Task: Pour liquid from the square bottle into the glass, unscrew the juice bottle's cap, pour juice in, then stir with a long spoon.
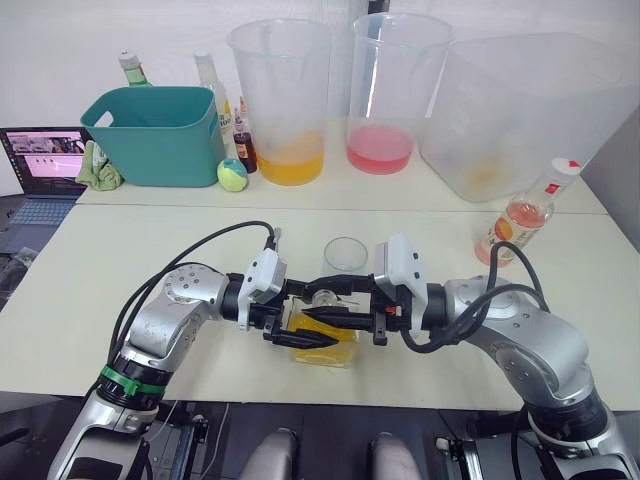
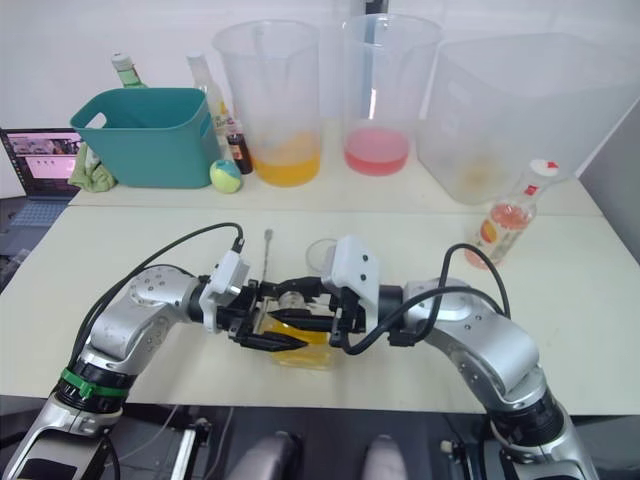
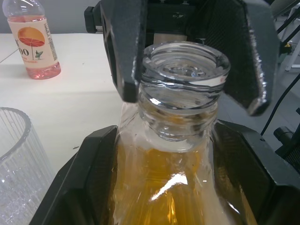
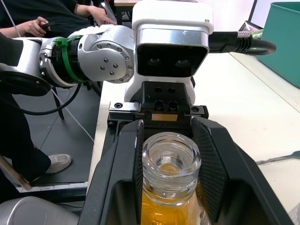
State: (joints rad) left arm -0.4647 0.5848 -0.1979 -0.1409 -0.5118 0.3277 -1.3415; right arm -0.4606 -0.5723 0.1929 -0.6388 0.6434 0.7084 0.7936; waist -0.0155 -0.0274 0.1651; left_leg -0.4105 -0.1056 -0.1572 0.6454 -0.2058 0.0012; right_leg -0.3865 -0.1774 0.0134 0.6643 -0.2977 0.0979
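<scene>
Left hand (image 1: 300, 330) and right hand (image 1: 335, 318) both grip the square bottle (image 1: 325, 345) at lower centre, below the glass (image 1: 346, 254).

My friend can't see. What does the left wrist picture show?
A clear square bottle of orange liquid, seen close up, closed at the top by a glass stopper. Black fingers hug its sides, and another pincer sits at its neck. A ribbed glass and a pink juice bottle stand nearby.

"OO" on juice bottle (image 3: 35, 40) label.
</scene>
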